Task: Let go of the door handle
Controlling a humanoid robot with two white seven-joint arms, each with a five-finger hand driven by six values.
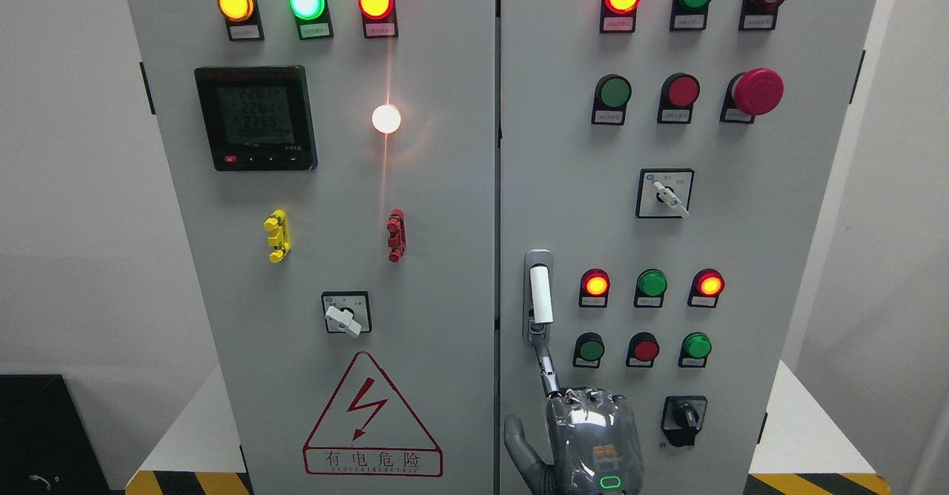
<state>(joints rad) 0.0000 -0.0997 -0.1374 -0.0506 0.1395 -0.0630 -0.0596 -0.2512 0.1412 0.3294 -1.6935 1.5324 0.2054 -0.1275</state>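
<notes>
Head view: a grey two-door control cabinet [445, 184] fills the frame, its centre seam running top to bottom just left of the door handle [540, 295], an upright lever with a white grip on the right door's left edge, below mid-height. The right robot hand [586, 443] rises from the bottom edge directly beneath it, gripping nothing: thumb splayed to the left, one finger [548, 367] stretched up to the handle's lower end, the other fingers hidden behind the knuckles. The left door carries three lit lamps [305, 1] along the top, one digital meter [256, 118], one white lamp [386, 118], two small clips, yellow [276, 236] and red [396, 236], one rotary switch [345, 314] and one warning triangle [372, 417]. Right of the handle sit two rows of three round buttons and lamps [652, 284], close by. Bare grey panel lies left of the handle across the seam. The table [808, 436] shows at both lower corners, edged in yellow-black stripes.
</notes>
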